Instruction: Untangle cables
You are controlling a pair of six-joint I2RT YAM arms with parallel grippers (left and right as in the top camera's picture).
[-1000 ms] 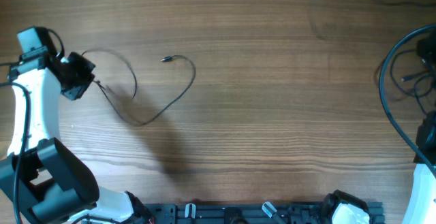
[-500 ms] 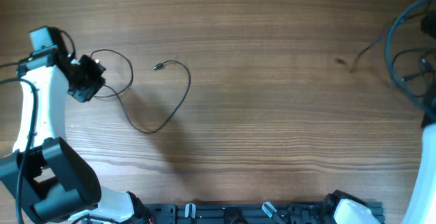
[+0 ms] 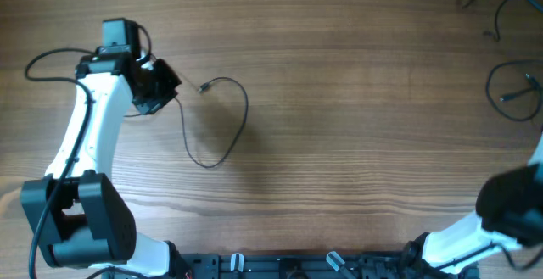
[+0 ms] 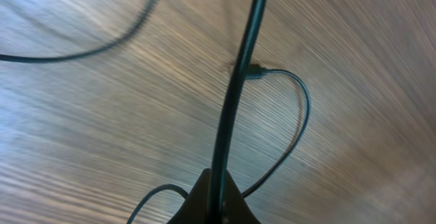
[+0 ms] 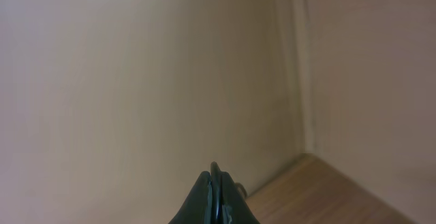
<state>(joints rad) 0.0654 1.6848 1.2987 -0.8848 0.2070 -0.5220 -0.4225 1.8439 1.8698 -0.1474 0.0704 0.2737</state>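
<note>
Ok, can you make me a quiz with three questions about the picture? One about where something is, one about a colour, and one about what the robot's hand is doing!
1. Where is the looping cable?
A. right beside the left gripper
B. inside a box
C. wrapped round a cup

2. What colour is it?
A. red
B. black
C. white

3. What is the left gripper doing?
A. standing wide open
B. shut on the looping cable
C. holding a spoon

Answers:
1. A: the overhead view shows the cable curling out over the wooden table from that gripper.
2. B: it looks black against the brown wood.
3. B: the left wrist view shows the gripper pinched shut, with the cable running out of its tip.
</note>
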